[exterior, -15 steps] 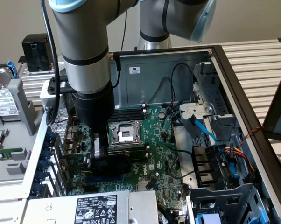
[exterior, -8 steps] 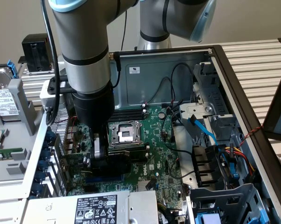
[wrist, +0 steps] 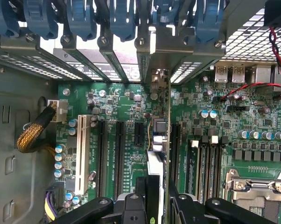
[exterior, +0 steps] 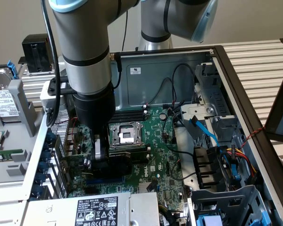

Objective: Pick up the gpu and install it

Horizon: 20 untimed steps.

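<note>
Exterior view: the Universal Robots arm drops steeply from above into the open computer case. Its grey wrist segment stands nearly upright and the black tool body points straight down. The gripper hangs low over the green motherboard, just beside the CPU socket on the exterior view's left. Clamped in it is the gpu, held on edge, with a silvery part showing between the black fingers. The lower end of the card is close to the board; whether it touches cannot be told here. The power supply with its label lies nearer the camera than the CPU socket. A blue data cable runs on the exterior view's right of the socket.

Wrist view: the camera looks along the held card toward the rear slot openings of the case. The gripper is closed to a narrow gap, with its fingers pressed against either face of the gpu. The card is seen edge-on as a thin strip. It stands over the motherboard among the black expansion slots, with the memory slots between it and the CPU socket. A white slot lies further from the socket than the card. Blue retention clips line the rear bracket openings.
</note>
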Available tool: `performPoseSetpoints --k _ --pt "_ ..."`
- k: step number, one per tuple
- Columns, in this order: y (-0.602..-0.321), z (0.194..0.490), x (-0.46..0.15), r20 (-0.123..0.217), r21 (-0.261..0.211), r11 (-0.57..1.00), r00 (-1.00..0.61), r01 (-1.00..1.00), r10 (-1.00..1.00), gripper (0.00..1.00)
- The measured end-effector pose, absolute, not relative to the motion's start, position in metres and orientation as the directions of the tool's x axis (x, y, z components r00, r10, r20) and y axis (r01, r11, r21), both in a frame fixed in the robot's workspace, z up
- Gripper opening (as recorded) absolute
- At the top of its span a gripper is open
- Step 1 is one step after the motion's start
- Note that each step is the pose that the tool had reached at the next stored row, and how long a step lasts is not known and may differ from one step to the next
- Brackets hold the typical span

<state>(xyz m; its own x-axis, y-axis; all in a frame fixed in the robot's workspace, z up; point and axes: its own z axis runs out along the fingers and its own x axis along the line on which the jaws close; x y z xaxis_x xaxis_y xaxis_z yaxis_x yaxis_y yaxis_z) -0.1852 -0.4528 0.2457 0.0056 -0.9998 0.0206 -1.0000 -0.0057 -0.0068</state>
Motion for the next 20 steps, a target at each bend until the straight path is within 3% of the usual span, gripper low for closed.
performPoseSetpoints --k 20 --pt "-0.4536 0.2456 -0.1852 0.021 -0.007 -0.008 0.008 -1.000 -1.000 0.27"
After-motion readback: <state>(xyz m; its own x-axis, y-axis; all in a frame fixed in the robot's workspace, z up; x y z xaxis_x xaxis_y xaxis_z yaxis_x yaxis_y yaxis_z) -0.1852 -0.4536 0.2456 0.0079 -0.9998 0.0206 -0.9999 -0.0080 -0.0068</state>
